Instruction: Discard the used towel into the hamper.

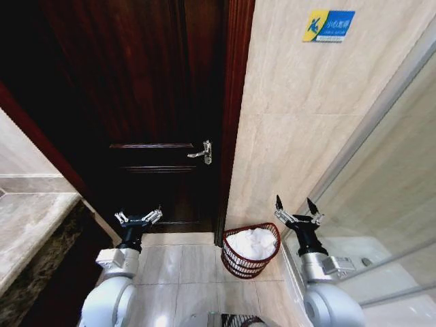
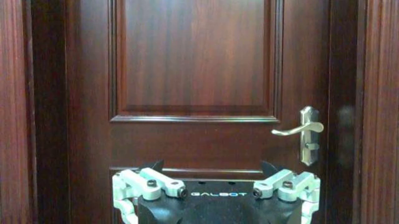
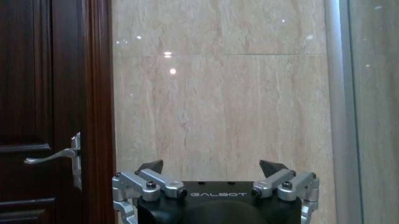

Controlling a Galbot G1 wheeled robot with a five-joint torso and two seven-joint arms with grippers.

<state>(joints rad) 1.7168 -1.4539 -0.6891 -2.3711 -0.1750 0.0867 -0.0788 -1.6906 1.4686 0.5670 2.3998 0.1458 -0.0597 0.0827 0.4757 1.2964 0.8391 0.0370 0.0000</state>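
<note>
Tiled bathroom floor holds the hamper [image 1: 251, 251], white towel [image 1: 251, 242] already inside; your left pincer [image 1: 138, 219] and right pincer [image 1: 298, 214], both released, flank it, both well clear of it

Dark wooden door [image 1: 157, 102] beside beige tiled wall [image 1: 300, 122].

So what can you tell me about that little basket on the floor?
The hamper is a small round basket of thin dark reddish-brown bars, openwork, flaring wider at the rim. It stands upright on the pale tiled floor, close to the beige wall beside the dark wooden door. White cloth, bunched up, fills it nearly to the rim. Neither hand touches it; the right hand, open, hovers nearest.
</note>
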